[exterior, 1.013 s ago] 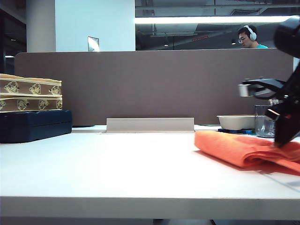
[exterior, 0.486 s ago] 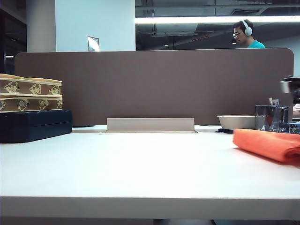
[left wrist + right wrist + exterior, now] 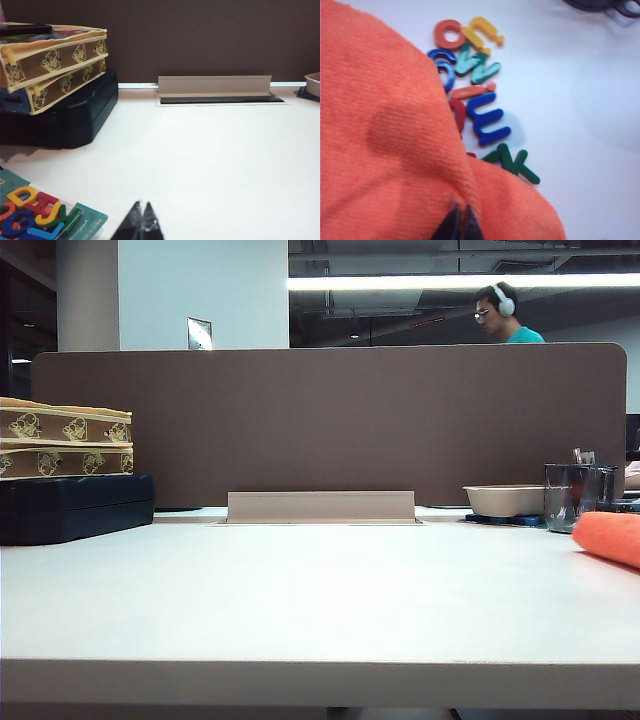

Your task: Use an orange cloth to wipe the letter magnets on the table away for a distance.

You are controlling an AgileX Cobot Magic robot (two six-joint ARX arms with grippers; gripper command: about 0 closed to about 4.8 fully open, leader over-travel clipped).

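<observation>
The white tabletop (image 3: 300, 590) fills the lower part of the exterior view, w/ a brown partition panel (image 3: 330, 420) along its far edge. At the far left stands a dark blue case (image 3: 75, 505) w/ two flat patterned boxes (image 3: 65, 435) stacked on it. In the middle of the far edge is a grey cable flap (image 3: 320, 506), standing open. At the far right are a shallow beige bowl (image 3: 503, 500) and, just right of it, a clear cup (image 3: 575, 495). Behind the panel a person w/ headphones (image 3: 497, 312) is seen.

The orange cloth (image 3: 610, 537) lies on the tabletop at the right edge of the exterior view, only its left end in frame. In the right wrist view the cloth (image 3: 385, 145) covers more than half the picture, and the letter magnets (image 3: 480, 100) lie on the tabletop just beside its edge, some partly under it: red, yellow, blue, green letters, close together.

The right gripper (image 3: 461, 222) is over the cloth; its jaws stand together, pinching a fold of the orange cloth.

The left gripper (image 3: 141, 220) is held well above bare tabletop at the near left, jaws closed tip to tip, holding nothing. Near it is a teal card w/ more coloured letters (image 3: 37, 215).
</observation>
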